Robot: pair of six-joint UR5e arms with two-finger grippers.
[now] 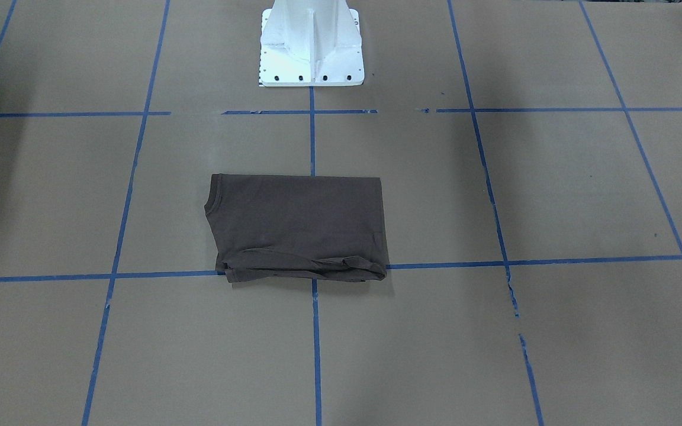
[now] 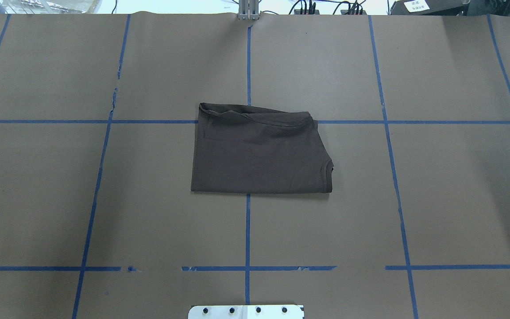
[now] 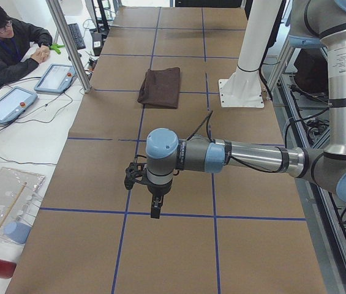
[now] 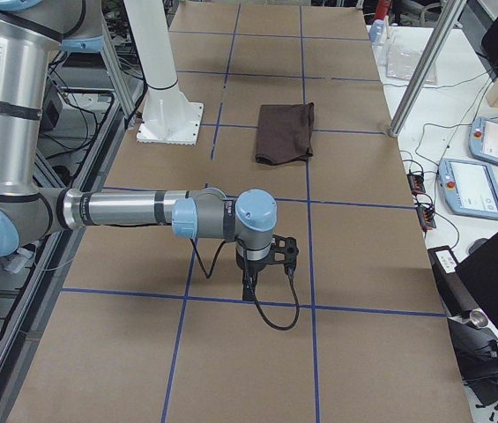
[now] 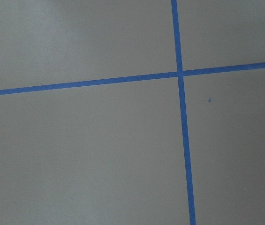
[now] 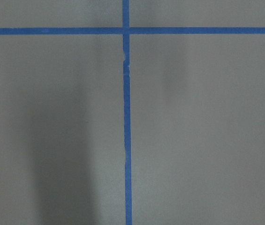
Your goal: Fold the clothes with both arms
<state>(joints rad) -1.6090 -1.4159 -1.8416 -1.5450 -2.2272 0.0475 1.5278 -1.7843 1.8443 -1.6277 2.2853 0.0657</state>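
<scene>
The dark brown T-shirt (image 2: 259,150) is lying folded into a compact rectangle at the middle of the desk (image 2: 436,199), slightly toward the edge far from the white base (image 1: 310,47). Its collar (image 2: 328,170) is facing the desk's right end, and a rumpled fold is running along its far side. Nothing is touching it.

The left arm (image 3: 246,156) is hanging low near the desk's left end and the right arm (image 4: 134,211) near its right end, both well apart from the cloth. They are probably parking clear so that the fold is lying undisturbed.

The left fingers (image 3: 155,211) and right fingers (image 4: 249,289) are pointing down at bare paper, but I cannot tell from these side views whether they are open or closed. Both wrist views are showing mostly brown paper and blue tape lines (image 5: 181,140).

The folding is looking essentially complete, apart from that untidy far fold.
</scene>
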